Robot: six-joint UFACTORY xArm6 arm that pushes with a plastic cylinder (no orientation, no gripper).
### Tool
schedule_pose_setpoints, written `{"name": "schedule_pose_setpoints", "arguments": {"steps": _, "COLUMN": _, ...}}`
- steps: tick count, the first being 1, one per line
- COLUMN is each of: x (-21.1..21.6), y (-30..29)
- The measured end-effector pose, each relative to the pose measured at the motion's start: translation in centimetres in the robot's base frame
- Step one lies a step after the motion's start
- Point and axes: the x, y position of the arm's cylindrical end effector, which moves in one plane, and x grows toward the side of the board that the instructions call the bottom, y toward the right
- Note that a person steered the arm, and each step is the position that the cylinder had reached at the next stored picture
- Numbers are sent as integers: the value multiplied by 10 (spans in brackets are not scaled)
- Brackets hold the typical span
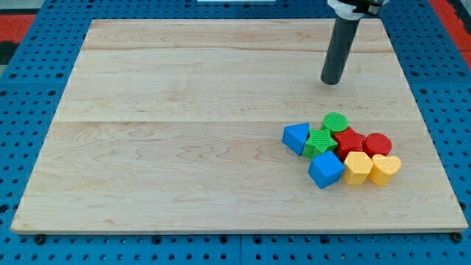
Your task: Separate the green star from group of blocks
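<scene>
Green star (pixel 320 141) sits clustered among blocks, well below my tip (pixel 332 82), untouched.

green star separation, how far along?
Done: nothing visible yet. The green star sits packed in the cluster, touching the blue block on its left, the green round block above and the blue cube below. In hand: my tip is above the cluster toward the view's top, apart from every block. Left: reach the star and push it clear.
</scene>
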Motion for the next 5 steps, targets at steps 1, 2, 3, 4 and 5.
{"name": "schedule_pose_setpoints", "arguments": {"steps": 1, "x": 0, "y": 3}}
{"name": "schedule_pose_setpoints", "arguments": {"steps": 2, "x": 0, "y": 0}}
{"name": "schedule_pose_setpoints", "arguments": {"steps": 3, "x": 12, "y": 32}}
{"name": "schedule_pose_setpoints", "arguments": {"steps": 4, "x": 47, "y": 55}}
{"name": "schedule_pose_setpoints", "arguments": {"steps": 5, "x": 65, "y": 79}}
